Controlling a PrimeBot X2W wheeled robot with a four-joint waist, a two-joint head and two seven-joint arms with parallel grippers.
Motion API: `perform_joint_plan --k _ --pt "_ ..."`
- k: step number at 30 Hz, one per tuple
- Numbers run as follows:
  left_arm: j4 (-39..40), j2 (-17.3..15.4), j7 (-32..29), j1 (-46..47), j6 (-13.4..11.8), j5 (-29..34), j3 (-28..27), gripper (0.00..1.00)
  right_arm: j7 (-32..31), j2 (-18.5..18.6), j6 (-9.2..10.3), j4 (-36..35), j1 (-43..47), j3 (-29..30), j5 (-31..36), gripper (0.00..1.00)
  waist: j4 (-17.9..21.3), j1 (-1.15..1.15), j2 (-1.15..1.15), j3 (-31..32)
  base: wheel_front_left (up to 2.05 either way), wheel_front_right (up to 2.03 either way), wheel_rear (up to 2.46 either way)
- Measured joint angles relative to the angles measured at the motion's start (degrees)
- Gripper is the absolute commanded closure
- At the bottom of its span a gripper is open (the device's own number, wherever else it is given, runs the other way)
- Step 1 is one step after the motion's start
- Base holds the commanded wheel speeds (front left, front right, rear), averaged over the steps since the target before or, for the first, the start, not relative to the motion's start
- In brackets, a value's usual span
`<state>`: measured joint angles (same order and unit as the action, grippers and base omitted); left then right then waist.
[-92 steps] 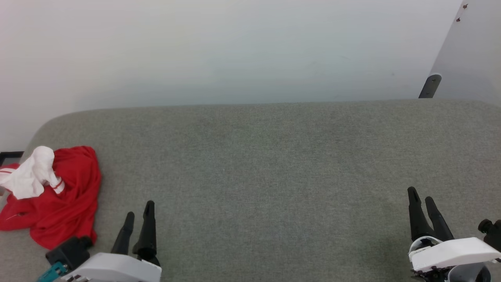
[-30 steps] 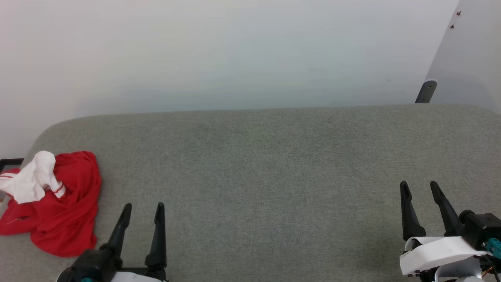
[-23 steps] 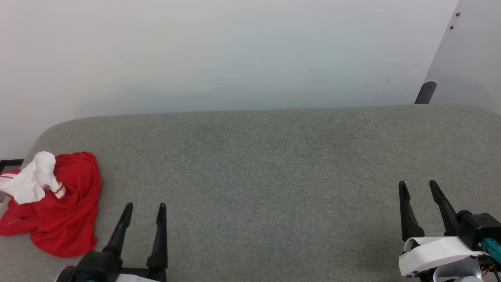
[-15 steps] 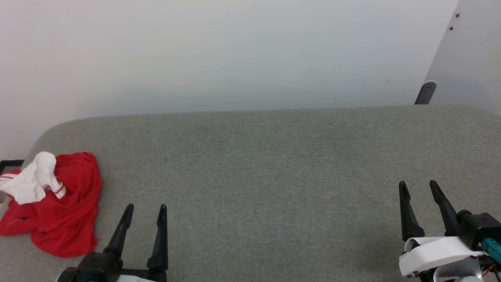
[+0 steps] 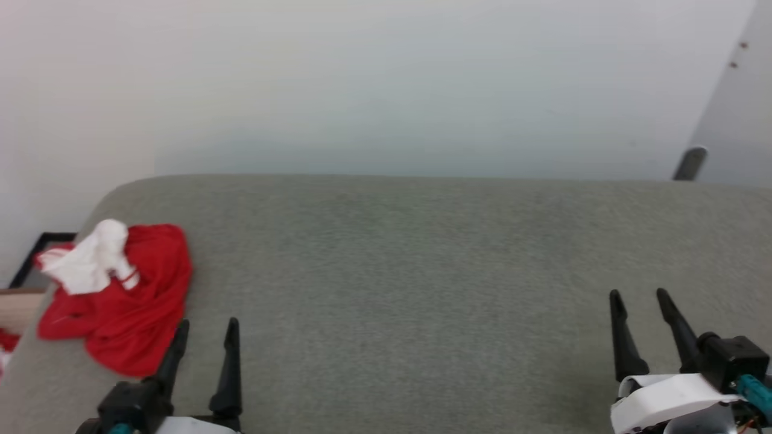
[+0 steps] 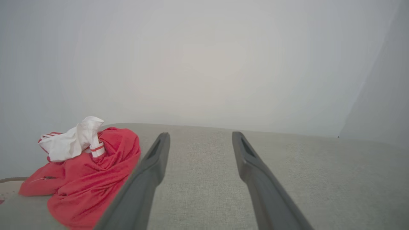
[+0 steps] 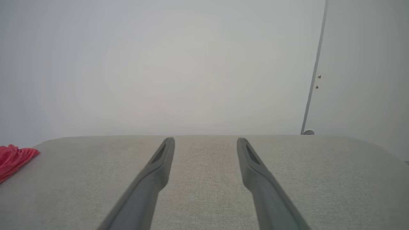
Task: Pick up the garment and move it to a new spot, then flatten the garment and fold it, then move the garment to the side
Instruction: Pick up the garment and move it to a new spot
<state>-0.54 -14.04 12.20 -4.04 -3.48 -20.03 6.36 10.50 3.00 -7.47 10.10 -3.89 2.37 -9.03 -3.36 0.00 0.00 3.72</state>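
Observation:
The garment (image 5: 126,304) lies crumpled in a red heap with a bunched white sleeve on top, at the left end of the grey padded surface (image 5: 422,271). In the left wrist view the garment (image 6: 89,172) sits just left of my left gripper's fingers. My left gripper (image 5: 206,324) stands open at the lower left, close to the heap's right edge, with nothing between its fingers. Far off at the lower right, my right gripper (image 5: 639,294) is open and empty too. A red edge of the garment (image 7: 14,159) shows at the far left of the right wrist view.
A pale wall (image 5: 386,84) rises right behind the surface's far edge. A dark frame (image 5: 42,247) and a beige basket (image 5: 18,307) lie off the surface's left end. A dark post (image 5: 690,163) stands at the back right.
The head camera has turned left, so the whole picture has shifted right. My left gripper now stands nearer the garment's right edge. Both grippers stay open.

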Motion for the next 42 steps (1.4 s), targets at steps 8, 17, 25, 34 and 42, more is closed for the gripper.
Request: perform_joint_plan --k 8,17,25,34,42 --pt "0.86 -0.64 -2.19 -0.76 -2.43 -1.6 -2.78 0.0 -0.11 0.0 0.0 1.09 0.04 -3.55 -1.25 0.0 -6.47 0.0 0.0 1.27 0.0 0.0 0.0" --pt "2.86 -1.57 -4.66 -2.36 -5.25 -2.94 -5.82 0.0 0.1 -0.03 -0.01 3.65 -1.58 -8.84 -3.33 0.0 -14.58 0.0 0.0 2.93 0.0 0.0 0.0" --pt "4.64 -1.6 -5.17 -3.48 -7.1 -4.12 -7.62 0.0 0.59 -0.07 -0.01 5.44 -4.13 -11.85 -4.02 0.0 -20.06 0.0 0.0 3.62 0.0 0.0 0.0" --pt "5.5 -3.82 -13.23 3.67 -4.93 -7.55 -6.53 0.0 0.82 -0.04 -0.01 6.09 -4.6 -11.2 -3.69 0.0 -21.62 0.0 0.0 2.56 0.0 0.0 0.0" --pt "0.42 -10.34 -23.37 18.66 -1.43 -11.29 -7.08 0.0 -1.49 0.21 -0.01 2.19 -6.03 -10.56 -1.22 0.0 -20.57 0.0 0.0 -0.89 0.0 0.0 0.0"
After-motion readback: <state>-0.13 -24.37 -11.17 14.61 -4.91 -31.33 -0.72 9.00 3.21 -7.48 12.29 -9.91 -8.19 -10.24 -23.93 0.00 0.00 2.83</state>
